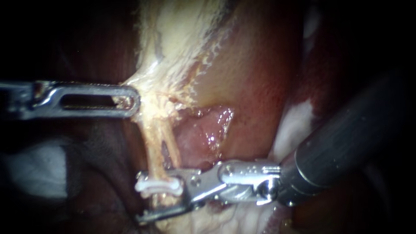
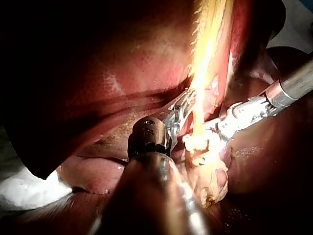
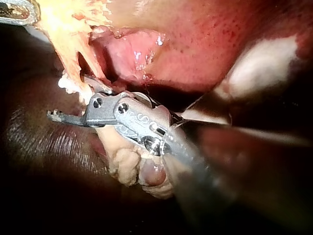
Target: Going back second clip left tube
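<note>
The right instrument (image 1: 143, 197) is holding its jaws apart and gripping nothing. One jaw is lying above the clip (image 1: 158, 186) and the other below it, with a clear gap showing between them. The left instrument (image 1: 131, 102) is clamping the pale tissue (image 1: 149, 93) at the upper end of the left tube (image 1: 152, 143) and is drawing it toward the endoscope view's left, so the tube is standing taut.

**Position of the clip.** The white clip is sitting on the lower end of the left tube, between the open jaws and just beside the upper one. Only this one clip is showing, and whether another is hidden cannot be told.

**Hazards.**
- A jaw is likely to snag the clip if the retreat is not made along the shaft's own line. This would drag the clip along the tube or off it.
- Closing the jaws before they are clear would pinch the tube or deform the clip.
- Excess pull from the left instrument would risk tearing the thin tube at the clip.

**Orientation.** The tube's long axis is running nearly up and down in the endoscope view, leaning slightly. The clip's long axis is lying across it, almost level. One end is pointing toward the view's left and the other toward the right instrument's hinge.
</note>
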